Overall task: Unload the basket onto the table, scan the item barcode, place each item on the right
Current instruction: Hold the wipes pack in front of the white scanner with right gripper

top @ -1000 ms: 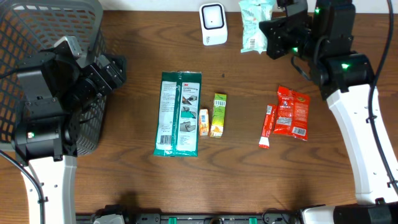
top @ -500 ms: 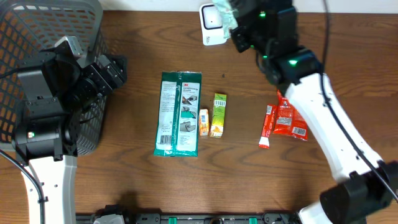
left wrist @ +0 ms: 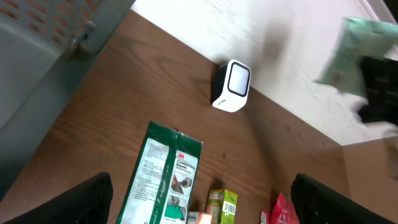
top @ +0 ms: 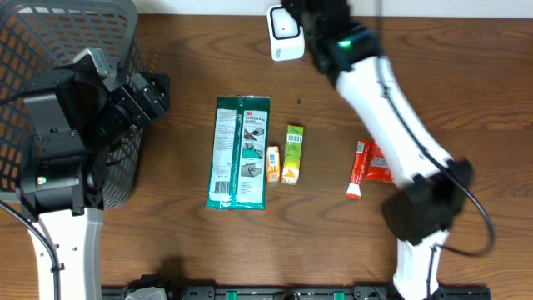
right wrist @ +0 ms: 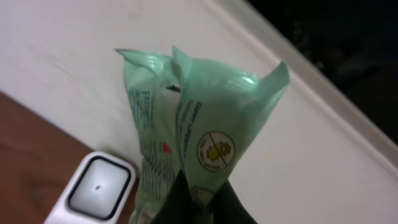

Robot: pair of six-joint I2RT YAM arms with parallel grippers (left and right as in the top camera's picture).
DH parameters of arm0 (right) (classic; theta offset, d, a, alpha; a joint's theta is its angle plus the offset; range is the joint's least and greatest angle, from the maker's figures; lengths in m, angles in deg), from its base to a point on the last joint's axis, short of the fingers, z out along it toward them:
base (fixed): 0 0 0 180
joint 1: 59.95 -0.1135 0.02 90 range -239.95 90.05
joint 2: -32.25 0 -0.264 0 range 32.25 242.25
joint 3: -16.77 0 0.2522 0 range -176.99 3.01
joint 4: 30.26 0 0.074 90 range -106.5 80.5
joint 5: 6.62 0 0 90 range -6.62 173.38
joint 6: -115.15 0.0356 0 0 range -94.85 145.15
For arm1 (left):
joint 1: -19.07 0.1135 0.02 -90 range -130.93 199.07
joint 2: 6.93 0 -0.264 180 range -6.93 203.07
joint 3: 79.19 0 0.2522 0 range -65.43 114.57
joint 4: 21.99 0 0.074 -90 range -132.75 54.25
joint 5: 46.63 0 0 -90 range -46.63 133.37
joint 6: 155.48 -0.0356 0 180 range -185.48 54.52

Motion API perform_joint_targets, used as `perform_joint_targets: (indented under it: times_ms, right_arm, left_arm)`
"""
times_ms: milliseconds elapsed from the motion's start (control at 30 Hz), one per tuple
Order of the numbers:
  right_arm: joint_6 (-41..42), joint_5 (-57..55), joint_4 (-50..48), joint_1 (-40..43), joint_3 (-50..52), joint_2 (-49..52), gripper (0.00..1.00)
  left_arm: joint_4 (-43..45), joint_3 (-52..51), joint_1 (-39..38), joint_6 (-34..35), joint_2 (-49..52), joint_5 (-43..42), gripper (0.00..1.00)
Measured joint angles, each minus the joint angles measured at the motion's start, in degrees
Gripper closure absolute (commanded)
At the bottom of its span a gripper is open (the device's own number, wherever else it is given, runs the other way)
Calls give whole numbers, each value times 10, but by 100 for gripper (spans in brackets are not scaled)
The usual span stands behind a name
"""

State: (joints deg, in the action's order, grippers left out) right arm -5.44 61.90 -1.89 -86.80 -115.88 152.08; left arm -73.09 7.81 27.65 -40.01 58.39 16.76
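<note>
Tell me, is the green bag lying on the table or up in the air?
In the air. The right pincer is shut on the bottom of the green bag and holds it off the table, near the scanner.

Mock shop checkout, scanner point(top: 284, 35), basket point(top: 50, 25) (mesh)

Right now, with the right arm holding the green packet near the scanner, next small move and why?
Probably ease the green packet down in front of the scanner window, rotating it. The right end effector is shut on the packet, which sits off to the scanner's side, not facing it; no barcode is visible yet.
</note>
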Motion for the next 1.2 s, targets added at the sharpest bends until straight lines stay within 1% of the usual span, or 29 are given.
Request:
perform_joint_targets:
  times_ms: [67, 100, 300, 433, 667, 833, 967, 1200]
  right_arm:
    - [-37, -40, -70, -8, 0, 48, 99]
    - [-48, -47, -83, -10, 0, 59, 99]
    - [-171, -99, -229, -20, 1, 154, 99]
    - [-232, -114, -293, -25, 1, 186, 99]
    - [-300, -120, -381, -37, 1, 235, 99]
    - [-350, -123, -423, -43, 1, 275, 99]
    - [-377, -128, -414, -44, 1, 303, 99]
    - [-391, -133, -410, -44, 1, 316, 99]
  left_arm:
    - [0, 0, 0, 0, 0, 0, 8]
    - [0, 0, 0, 0, 0, 0, 8]
    - [0, 0, 0, 0, 0, 0, 8]
    - [0, 0, 0, 0, 0, 0, 8]
    - [0, 0, 0, 0, 0, 0, 8]
    - [0, 0, 0, 0, 0, 0, 8]
    - [0, 0, 0, 0, 0, 0, 8]
    - [0, 0, 0, 0, 0, 0, 8]
